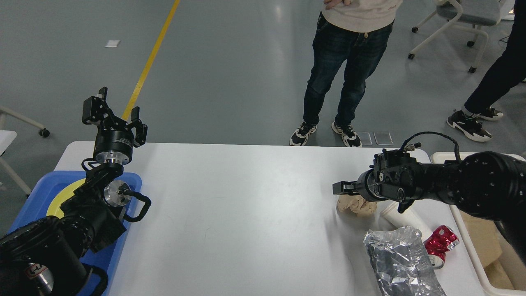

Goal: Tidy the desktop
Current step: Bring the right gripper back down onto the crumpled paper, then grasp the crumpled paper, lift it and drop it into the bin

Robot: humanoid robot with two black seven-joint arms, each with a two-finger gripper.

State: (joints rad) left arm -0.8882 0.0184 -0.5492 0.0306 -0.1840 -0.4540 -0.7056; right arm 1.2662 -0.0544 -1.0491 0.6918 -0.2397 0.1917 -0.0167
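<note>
The white desktop (246, 213) fills the middle of the head view. Near its right edge lie a crumpled brown paper (356, 204), a tipped white paper cup (402, 218), a crushed red can (441, 242) and a crumpled silver foil bag (396, 261). My right gripper (341, 188) points mostly down, just above the brown paper. Its fingers overlap side-on, so I cannot tell whether it is open or shut. My left gripper (118, 107) is open and empty, raised over the far left corner above the blue tray (131, 181).
A yellow plate (65, 192) lies in the blue tray, partly hidden by my left arm. A cream bin (472, 246) holding brown paper stands off the desktop's right edge. A person (349, 61) stands just beyond the far edge. Wheeled chairs stand further back.
</note>
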